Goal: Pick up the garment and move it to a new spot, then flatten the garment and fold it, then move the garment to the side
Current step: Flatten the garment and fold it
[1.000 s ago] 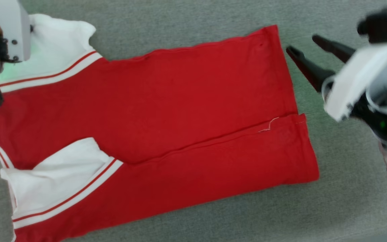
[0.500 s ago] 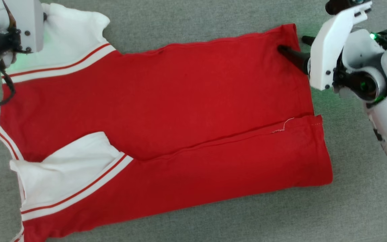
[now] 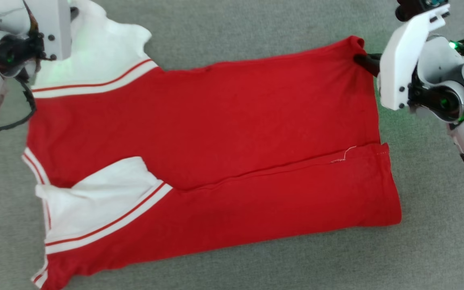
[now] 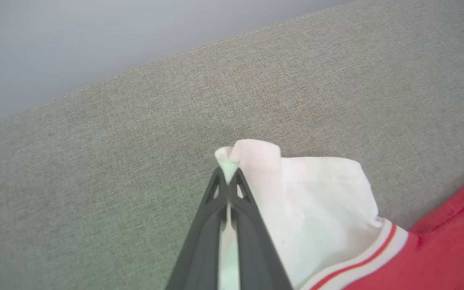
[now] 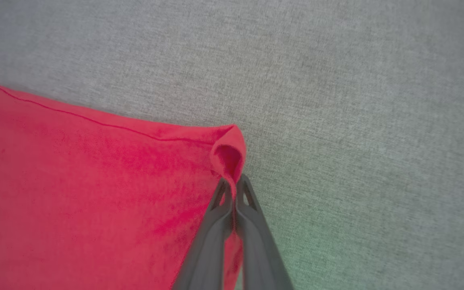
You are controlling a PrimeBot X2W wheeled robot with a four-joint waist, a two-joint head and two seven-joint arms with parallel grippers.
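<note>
Pinches with the left pincer point(image 4: 228, 174), long dark fingers pressed together, the outer tip of the far white short sleeve point(image 4: 316, 193). Pinches likewise with the right pincer point(image 5: 234, 181), closed tight on a small curled fold at the far hem corner point(image 5: 228, 155). Holds thus both far corners of the red jersey T-shirt with white sleeves and red-white striped trim point(image 3: 232, 121). Lies spread lengthwise on the grey woven fabric surface point(image 3: 256, 24), neck end toward the robot's left, hem toward its right, near long side folded inward with the near sleeve point(image 3: 95, 197) tucked on top; no lettering on the upward face.

Looks like the folding step, probably with the far long edge due to come over next. Handles as light, soft and limp: sags between two grips, drags and wrinkles on the rough weave, stretches if pulled unevenly. Calls for matched lifting at both ends, with mild tension between them. Grips thin at both corners, so liable to slip under a jerk; better taken deeper, at sleeve seam and hem, if either slides.
</note>
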